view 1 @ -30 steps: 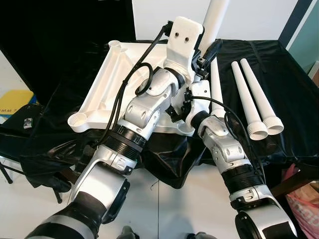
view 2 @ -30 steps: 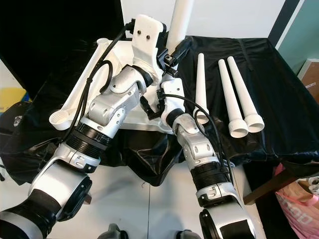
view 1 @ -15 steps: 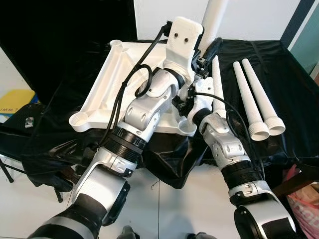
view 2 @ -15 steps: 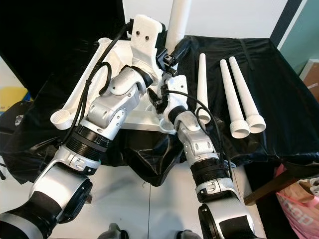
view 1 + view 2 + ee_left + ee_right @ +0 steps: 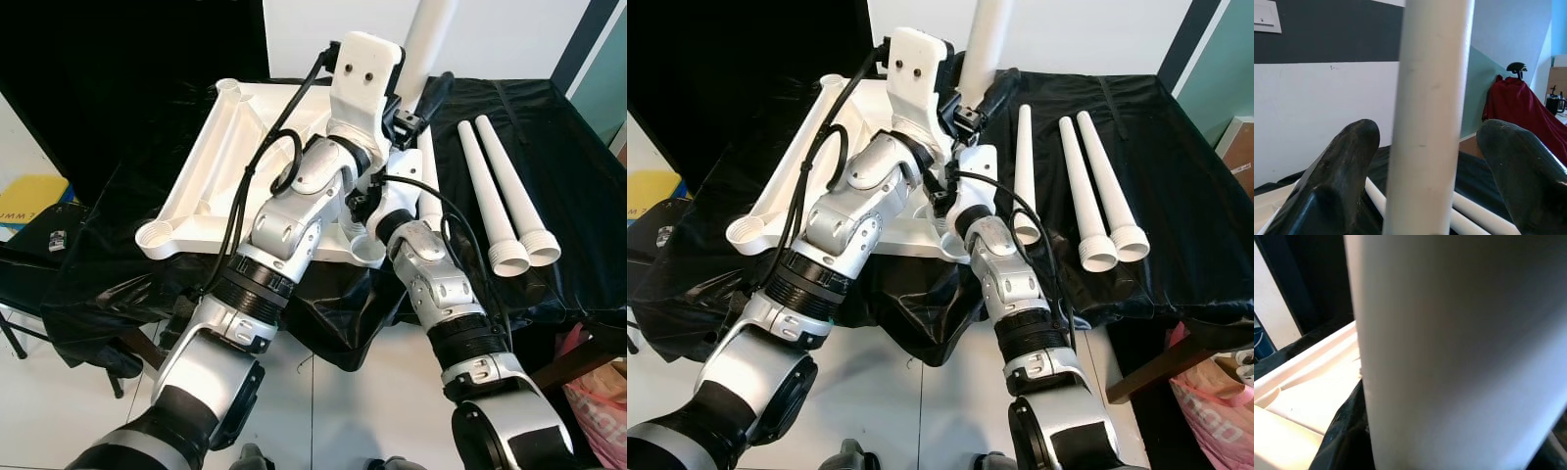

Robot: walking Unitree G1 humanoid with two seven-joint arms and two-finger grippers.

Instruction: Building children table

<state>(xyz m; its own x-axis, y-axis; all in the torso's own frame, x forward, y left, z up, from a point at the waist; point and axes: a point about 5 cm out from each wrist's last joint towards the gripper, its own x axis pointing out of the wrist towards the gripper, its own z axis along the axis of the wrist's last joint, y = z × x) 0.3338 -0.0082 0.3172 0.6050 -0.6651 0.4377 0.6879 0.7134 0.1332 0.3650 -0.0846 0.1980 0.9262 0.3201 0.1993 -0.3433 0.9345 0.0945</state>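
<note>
Two left pincer fingers (image 5: 1337, 166) flank upright leg (image 5: 1427, 117).

**Plastic parts on black cloth**

The tabletop (image 5: 211, 171) and the legs (image 5: 495, 186) look like smooth, matt white plastic. The cloth (image 5: 549, 147) beneath is black, creased, faintly shiny. The fingers (image 5: 1342, 166) look like shiny black rubber.

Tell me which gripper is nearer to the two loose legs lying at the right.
Right. The right gripper is at the upright leg, beside the loose legs; the left gripper sits higher, farther over.
</note>
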